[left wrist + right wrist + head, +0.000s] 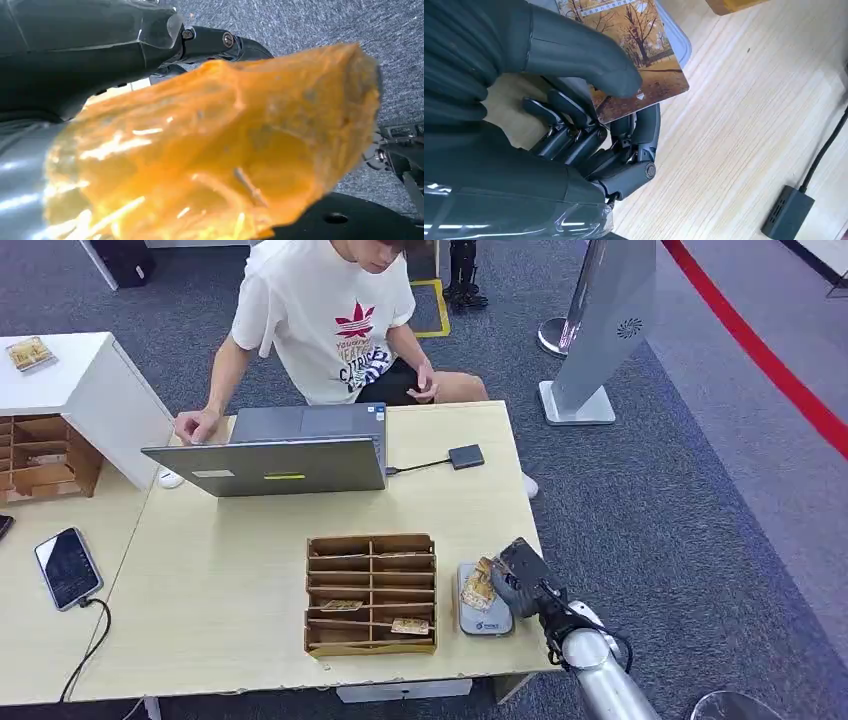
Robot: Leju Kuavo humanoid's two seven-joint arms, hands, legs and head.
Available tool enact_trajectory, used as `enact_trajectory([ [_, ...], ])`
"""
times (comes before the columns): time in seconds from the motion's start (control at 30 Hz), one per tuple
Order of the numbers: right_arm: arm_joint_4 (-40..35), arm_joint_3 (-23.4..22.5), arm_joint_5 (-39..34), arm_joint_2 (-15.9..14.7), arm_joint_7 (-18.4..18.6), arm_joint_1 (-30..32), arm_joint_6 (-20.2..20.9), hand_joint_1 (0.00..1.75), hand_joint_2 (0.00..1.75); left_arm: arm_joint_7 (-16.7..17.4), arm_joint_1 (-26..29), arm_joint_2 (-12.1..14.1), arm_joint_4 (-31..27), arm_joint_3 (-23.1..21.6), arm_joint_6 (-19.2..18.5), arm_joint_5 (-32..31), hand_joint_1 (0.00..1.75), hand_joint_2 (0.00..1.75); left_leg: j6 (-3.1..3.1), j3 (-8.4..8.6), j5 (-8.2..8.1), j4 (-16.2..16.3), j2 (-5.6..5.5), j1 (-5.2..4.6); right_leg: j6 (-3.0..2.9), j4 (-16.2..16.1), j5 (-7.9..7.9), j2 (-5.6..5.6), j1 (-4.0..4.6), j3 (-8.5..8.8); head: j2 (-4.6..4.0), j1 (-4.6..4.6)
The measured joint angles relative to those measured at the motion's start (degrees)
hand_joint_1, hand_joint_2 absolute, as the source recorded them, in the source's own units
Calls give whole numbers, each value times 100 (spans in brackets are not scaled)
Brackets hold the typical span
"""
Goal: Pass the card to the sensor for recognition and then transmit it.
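Observation:
My right hand [522, 578] is at the table's right front, pinching a card [479, 585] with an autumn-tree picture. The card hovers low over the grey sensor pad [487, 618], tilted. In the right wrist view the thumb [584, 55] presses on the card [634, 45] and darker fingers [644, 125] curl beneath it, with the sensor's rim [678, 42] just behind. In the left wrist view, part of my left hand [95, 45] shows dark over the carpet. An orange translucent blur [225, 150] hides its fingers.
A wooden slotted card box [371, 592] holding a few cards stands just left of the sensor. A person sits at the far side behind a laptop [275, 455], whose cable runs to a dark adapter [466, 456]. A phone [67, 567] lies at the left.

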Motion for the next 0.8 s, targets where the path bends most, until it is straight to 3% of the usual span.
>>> enact_trajectory([
  [0.6, 33, -2, 9, 7, -31, -45, -9, 175, 175, -7, 0, 0, 0, 0, -2, 2, 0, 0, 0, 0, 0, 0, 0, 0, 0, 0, 0, 0, 0, 0, 0, 0],
  [0.8, -326, -66, 133, 7, -63, 28, -160, 175, 175, -11, 2, 0, 0, 0, -2, 72, 0, 0, 0, -1, 0, 1, 0, 0, 0, 0, 0, 1, 0, -1, 0, 0],
])
